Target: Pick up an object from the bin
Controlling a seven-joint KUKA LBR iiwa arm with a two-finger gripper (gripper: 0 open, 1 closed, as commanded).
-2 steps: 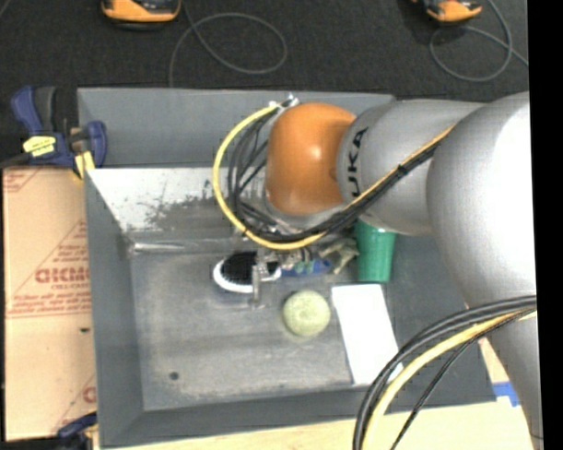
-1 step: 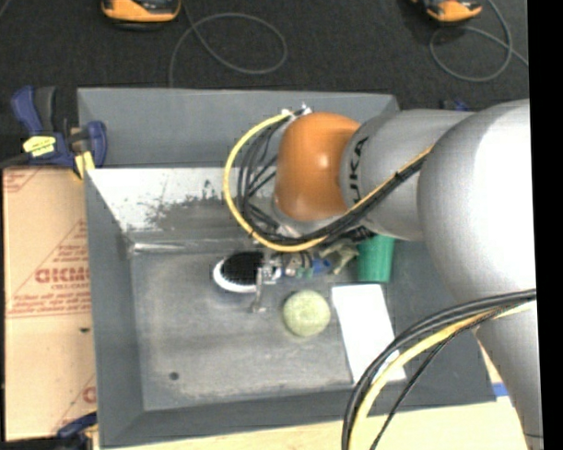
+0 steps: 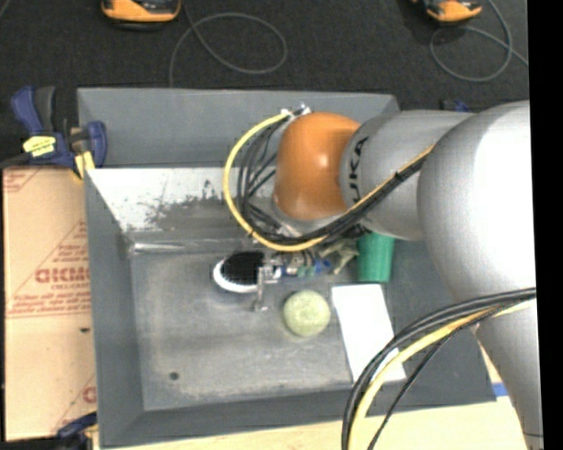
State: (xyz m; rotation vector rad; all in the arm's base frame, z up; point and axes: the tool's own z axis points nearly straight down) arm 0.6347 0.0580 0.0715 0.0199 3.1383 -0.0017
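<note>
My gripper hangs low in the middle of the bin, under the orange wrist cover. Its tip is right beside a black oval thing with a white rim, which lies just to its left and seems to touch it. A pale yellow-green ball rests on the floor just below and to the right of the gripper, apart from it. I see nothing held in the gripper.
A green cylinder stands to the right, partly hidden behind the arm. A flat white card or box lies by the right wall. The arm and its cables cover the upper right of the bin. Bare floor stretches to the left and front.
</note>
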